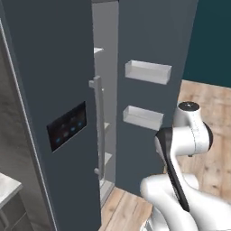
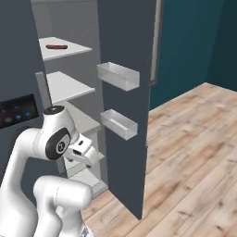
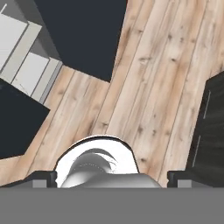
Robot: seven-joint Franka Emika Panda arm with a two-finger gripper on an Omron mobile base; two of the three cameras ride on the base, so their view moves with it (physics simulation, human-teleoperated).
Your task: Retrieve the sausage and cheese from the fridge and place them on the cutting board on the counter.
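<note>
The fridge [image 1: 49, 67] stands with its left door shut and its right door [image 2: 122, 37] swung wide open, white shelves showing inside. The sausage [image 2: 56, 46], a slim dark red-brown rod, lies on the top shelf, well above and behind my arm. The cheese and the cutting board are out of view. A corner of the counter [image 1: 6, 186] shows at the lower left. My arm is folded low in front of the fridge, the hand pointing down at the wooden floor. My gripper [image 3: 112, 178] is open, its fingertips [image 3: 43, 177] wide apart with nothing between them.
Two clear bins [image 2: 118, 75] [image 2: 119, 123] hang on the inside of the open door, close to my arm's right. The wooden floor [image 2: 185, 148] stretches free to the right. A dark cabinet front [image 3: 212, 131] edges the hand view.
</note>
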